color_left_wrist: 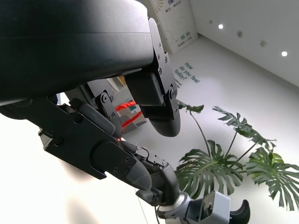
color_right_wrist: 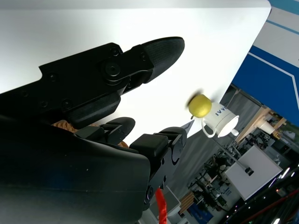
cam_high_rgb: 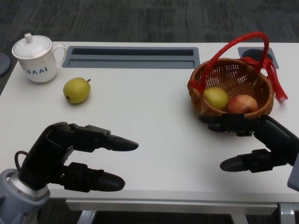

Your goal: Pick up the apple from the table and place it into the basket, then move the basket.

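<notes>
The apple (cam_high_rgb: 242,103) lies in the basket (cam_high_rgb: 261,88); both hands' fingers (cam_high_rgb: 114,142) spread wide, empty; mug (cam_high_rgb: 38,58) reads "AAI".

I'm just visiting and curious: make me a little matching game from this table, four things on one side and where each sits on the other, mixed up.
Things:
1. mug
2. red apple
3. pear
4. left hand

Places:
A. in the basket
B. on the table, just right of the mug
C. far left corner of the table
D. near left, holding nothing

Pairs: 1-C, 2-A, 3-B, 4-D
</notes>
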Available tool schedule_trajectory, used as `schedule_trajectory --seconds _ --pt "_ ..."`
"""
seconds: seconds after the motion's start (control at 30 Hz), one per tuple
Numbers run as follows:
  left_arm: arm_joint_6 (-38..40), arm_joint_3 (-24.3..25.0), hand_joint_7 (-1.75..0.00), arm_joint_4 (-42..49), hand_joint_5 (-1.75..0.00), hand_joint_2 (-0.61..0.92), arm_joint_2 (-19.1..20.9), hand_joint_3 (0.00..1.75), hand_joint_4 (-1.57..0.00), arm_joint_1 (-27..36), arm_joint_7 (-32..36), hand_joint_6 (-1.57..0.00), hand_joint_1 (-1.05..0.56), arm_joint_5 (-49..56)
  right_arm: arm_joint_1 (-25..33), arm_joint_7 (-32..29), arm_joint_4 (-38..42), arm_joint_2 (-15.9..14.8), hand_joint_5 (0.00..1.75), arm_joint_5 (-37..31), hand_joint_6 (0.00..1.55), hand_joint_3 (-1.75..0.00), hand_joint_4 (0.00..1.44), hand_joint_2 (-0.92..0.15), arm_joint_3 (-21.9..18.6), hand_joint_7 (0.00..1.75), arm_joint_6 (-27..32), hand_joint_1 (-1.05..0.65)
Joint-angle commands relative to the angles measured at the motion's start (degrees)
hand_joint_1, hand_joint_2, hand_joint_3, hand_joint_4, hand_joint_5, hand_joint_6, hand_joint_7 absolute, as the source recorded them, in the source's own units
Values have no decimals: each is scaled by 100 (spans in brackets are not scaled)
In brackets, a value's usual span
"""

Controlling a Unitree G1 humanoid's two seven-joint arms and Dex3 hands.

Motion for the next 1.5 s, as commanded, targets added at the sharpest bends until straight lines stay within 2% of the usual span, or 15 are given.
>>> schedule_trajectory --seconds 0.03,0.2,0.47,0.67,1.1,1.5 --pt "-2 45 -1 -18 -1 71 73 0 -113 -45 -64 -106 -44 -63 210 43 -200 148 1 201 56 0 63 -91 11 1 190 -88" --pt "-36 99 0 -16 -1 71 65 0 -113 -61 -10 -106 -45 2 474 210 -524 409 1 427 57 0 63 -88 82 1 275 -84" --pt "-138 260 0 185 0 71 64 0 -107 -167 95 -100 -48 149 487 -331 -171 919 1 327 58 0 64 -81 -11 1 -756 -63" --pt "-142 365 0 354 0 71 141 0 -105 -195 61 -97 -48 176 389 -504 132 1095 1 367 62 0 69 -80 -43 1 -1314 -49" --pt "-218 330 0 683 0 71 138 0 -103 -326 -84 -93 -45 27 463 -492 0 1135 2 438 72 0 77 -79 -15 2 -1431 -42" --pt "-224 294 -1 746 -1 70 108 0 -106 -398 -143 -96 -45 -45 471 -505 -84 1159 1 432 74 0 80 -80 -9 1 -1540 -40"
